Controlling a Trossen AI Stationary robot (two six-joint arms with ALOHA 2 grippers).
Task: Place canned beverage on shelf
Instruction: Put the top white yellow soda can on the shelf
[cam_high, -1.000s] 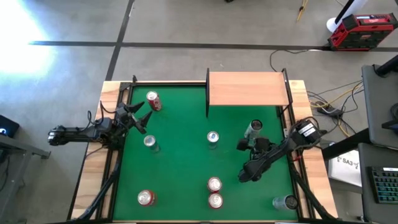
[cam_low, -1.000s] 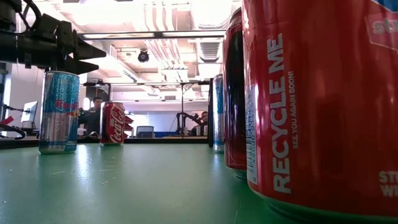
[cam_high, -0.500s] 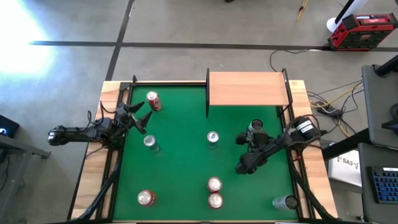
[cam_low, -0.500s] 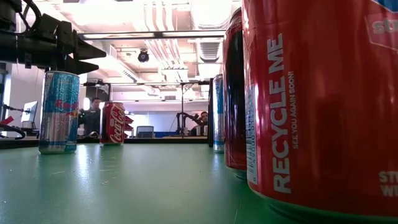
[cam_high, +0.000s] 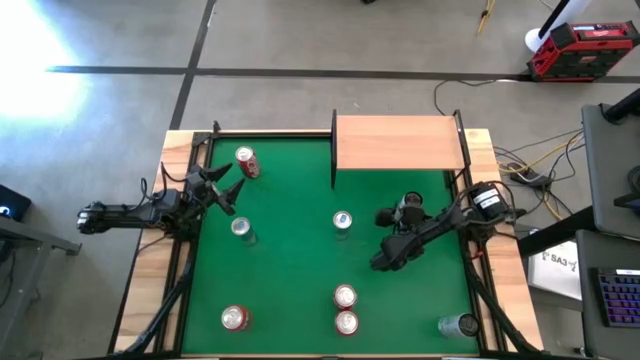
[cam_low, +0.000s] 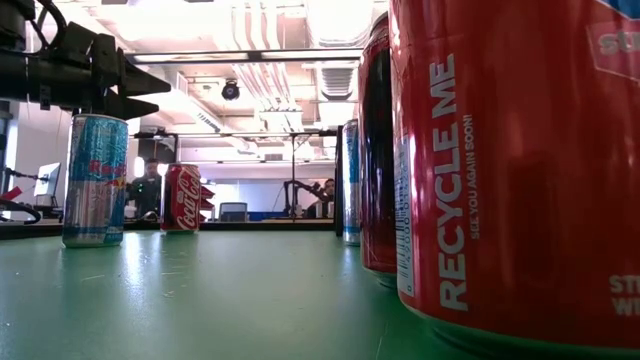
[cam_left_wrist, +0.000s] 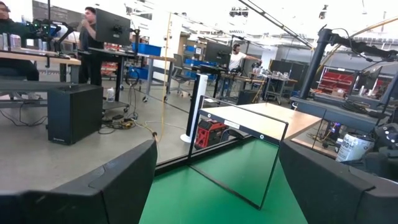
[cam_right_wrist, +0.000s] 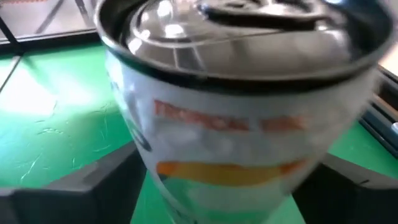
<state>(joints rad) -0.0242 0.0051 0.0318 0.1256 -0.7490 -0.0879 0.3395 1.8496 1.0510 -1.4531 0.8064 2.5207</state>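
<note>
Can (cam_right_wrist: 236, 112) sits between right gripper (cam_high: 398, 215) fingers, grip unclear, near shelf (cam_high: 398, 142) edge.

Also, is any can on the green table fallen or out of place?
No: the silver can in the table's corner beside the right arm's base seems to stand upright, close to the edge, like the other cans. I cannot be sure from above.
</note>
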